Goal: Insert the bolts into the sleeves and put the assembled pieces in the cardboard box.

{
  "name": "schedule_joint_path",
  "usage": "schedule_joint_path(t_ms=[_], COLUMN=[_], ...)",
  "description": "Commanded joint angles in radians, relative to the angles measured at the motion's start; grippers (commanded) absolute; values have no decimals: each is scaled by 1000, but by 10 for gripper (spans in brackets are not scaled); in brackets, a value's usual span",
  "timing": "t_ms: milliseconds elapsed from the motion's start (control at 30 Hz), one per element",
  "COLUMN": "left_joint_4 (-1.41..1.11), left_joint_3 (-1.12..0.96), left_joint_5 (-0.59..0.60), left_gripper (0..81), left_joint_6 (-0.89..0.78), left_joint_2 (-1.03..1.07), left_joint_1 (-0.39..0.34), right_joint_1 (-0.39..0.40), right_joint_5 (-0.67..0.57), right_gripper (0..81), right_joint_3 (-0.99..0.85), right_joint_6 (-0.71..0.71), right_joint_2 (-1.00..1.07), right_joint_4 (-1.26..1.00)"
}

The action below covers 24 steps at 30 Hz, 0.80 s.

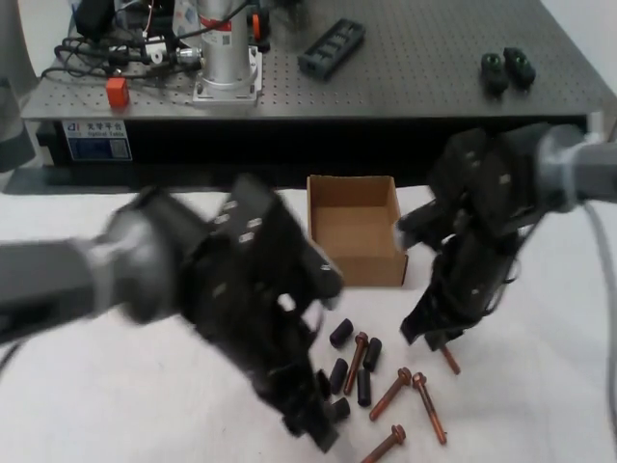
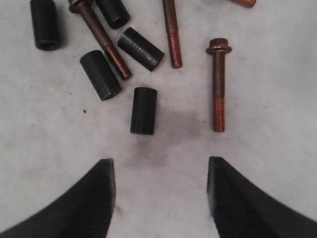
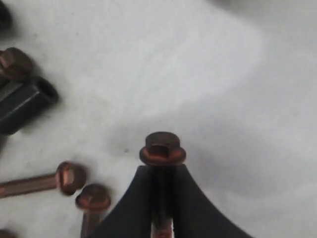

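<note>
Gripping a copper bolt point(image 3: 162, 148) by its shank just under the head, the right gripper point(image 3: 162, 173) has its fingers clamped tight on it above the white counter point(image 1: 87, 405), on the side of the loose parts nearer the right edge. The left gripper point(image 2: 159, 166) hangs with fingers wide apart over scattered black sleeves point(image 2: 101, 74) and more bolts point(image 2: 219, 84), which lie flat toward the counter's near edge. The nearest sleeve point(image 2: 143, 110) lies just ahead of those fingers, touching neither. The cardboard box point(image 1: 371, 270) stands open-topped beyond the parts, toward the far edge.
</note>
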Motion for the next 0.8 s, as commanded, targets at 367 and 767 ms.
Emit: schedule_joint_path(t_ms=[367, 767], left_joint_4=[282, 237], left_joint_3=[-369, -368], left_joint_5=[-200, -169], left_gripper=[407, 2], left_joint_6=[137, 165], left_joint_2=[359, 388], left_joint_1=[-83, -83], right_joint_1=[-12, -12], right_joint_5=[-33, -29], right_gripper=[2, 2], right_joint_3=[181, 191], right_joint_6=[29, 43], right_joint_2=[-390, -516], right_joint_4=[-3, 13])
